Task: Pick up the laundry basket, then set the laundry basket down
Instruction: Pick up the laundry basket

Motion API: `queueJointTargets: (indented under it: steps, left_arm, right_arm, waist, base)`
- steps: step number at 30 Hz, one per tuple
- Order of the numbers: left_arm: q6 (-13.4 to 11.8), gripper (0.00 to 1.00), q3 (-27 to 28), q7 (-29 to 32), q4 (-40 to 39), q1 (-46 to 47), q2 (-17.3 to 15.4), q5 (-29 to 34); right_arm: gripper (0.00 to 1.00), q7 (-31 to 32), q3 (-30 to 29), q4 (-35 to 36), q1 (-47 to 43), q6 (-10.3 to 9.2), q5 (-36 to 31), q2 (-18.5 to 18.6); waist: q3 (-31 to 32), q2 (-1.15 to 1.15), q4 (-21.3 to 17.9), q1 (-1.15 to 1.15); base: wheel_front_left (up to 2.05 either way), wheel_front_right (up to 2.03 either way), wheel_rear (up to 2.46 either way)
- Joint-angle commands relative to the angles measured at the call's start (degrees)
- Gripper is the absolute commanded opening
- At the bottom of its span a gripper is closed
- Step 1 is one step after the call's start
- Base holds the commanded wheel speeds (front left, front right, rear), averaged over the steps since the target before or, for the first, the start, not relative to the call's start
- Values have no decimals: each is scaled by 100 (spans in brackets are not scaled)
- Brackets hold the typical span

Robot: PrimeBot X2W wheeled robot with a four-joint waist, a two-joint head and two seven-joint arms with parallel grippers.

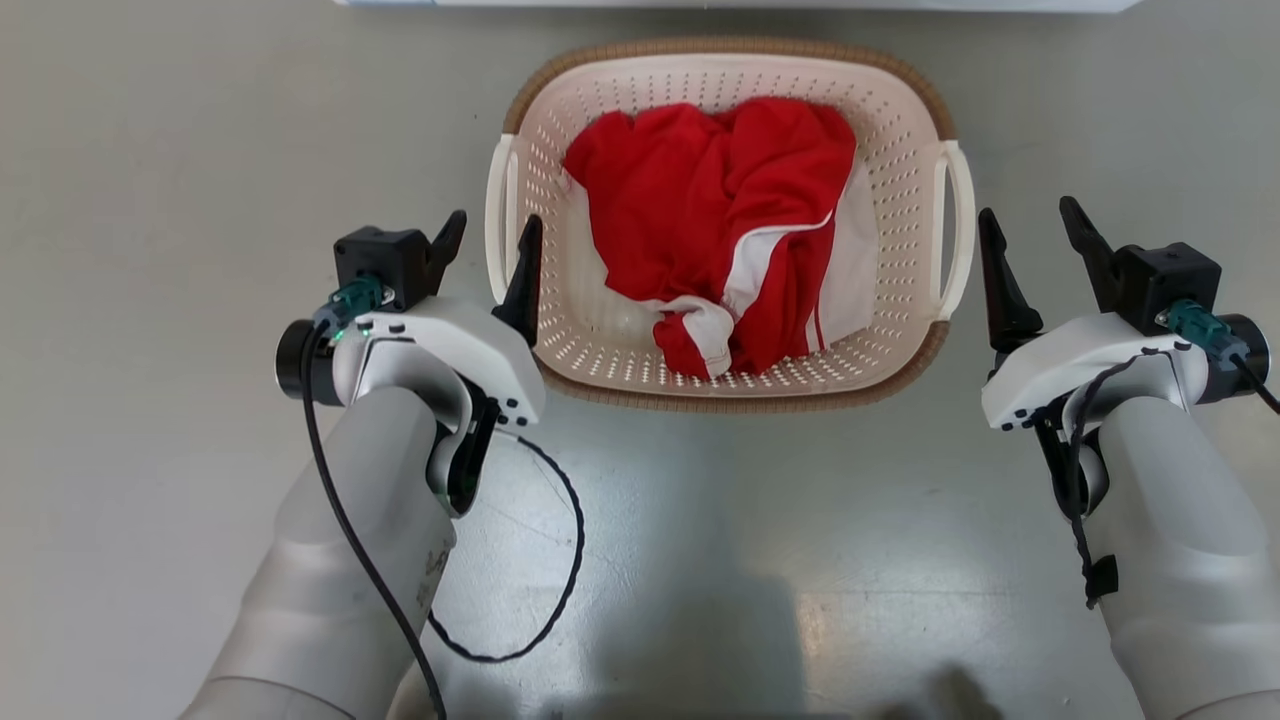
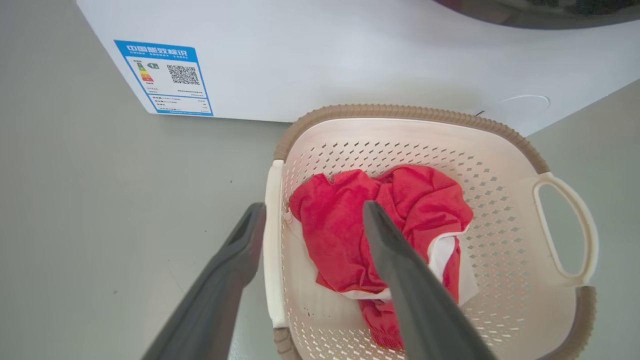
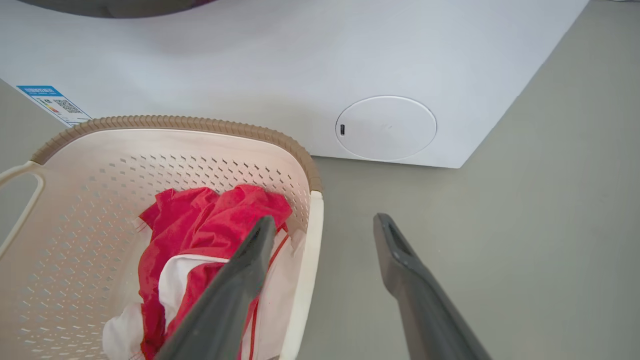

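On the floor (image 1: pixel 150 300), just in front of the white washing machine (image 2: pixel 350 60): the laundry basket (image 1: pixel 900 200) sits flat, with a red-and-white garment (image 1: pixel 700 200) crumpled inside. By my reading it is not yet lifted, and no firm contact is seen.

Left gripper (image 1: pixel 495 225): jaws wide, straddling the left loop handle (image 2: pixel 272 240). One finger is outside and one over the basket's inside, with the handle between them, unpinched.

Right gripper (image 1: pixel 1027 210): jaws wide, holding nothing. The head view puts both fingers just outside the right loop handle (image 1: pixel 960 230). The right wrist view lines that handle up between them. Whether it truly straddles the handle, I cannot tell.

Status, as judged: approach stage of the pick-up. Remaining steps are to seat the right side, close both jaws on the handles, raise the basket level, then set it down. None of these shows as done.
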State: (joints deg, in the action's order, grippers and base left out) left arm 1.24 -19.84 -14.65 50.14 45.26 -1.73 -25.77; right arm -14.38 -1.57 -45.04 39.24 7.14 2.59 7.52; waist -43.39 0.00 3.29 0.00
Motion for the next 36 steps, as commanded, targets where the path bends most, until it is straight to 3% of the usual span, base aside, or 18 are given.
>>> queueJointTargets:
  steps: [1, 19, 36]
  left_arm:
    - [-52, 100, 101, -35, -60, 73, -115, -59]
    - [-128, 100, -130, -35, 121, 498, -115, -121]
    - [-226, 100, -697, -35, 383, 855, -115, -451]
  right_arm:
    - [100, -62, 131, 67, 35, 35, -86, -35]
    - [100, -62, 177, 70, 272, 35, -90, -45]
    - [100, -62, 212, -213, 548, 35, -134, -100]
  waist:
    - [-82, 0, 8, 0]
    - [-657, 0, 105, 0]
    - [-1025, 0, 106, 0]
  base:
    - [0, 0, 0]
    - [0, 0, 0]
    - [0, 0, 0]
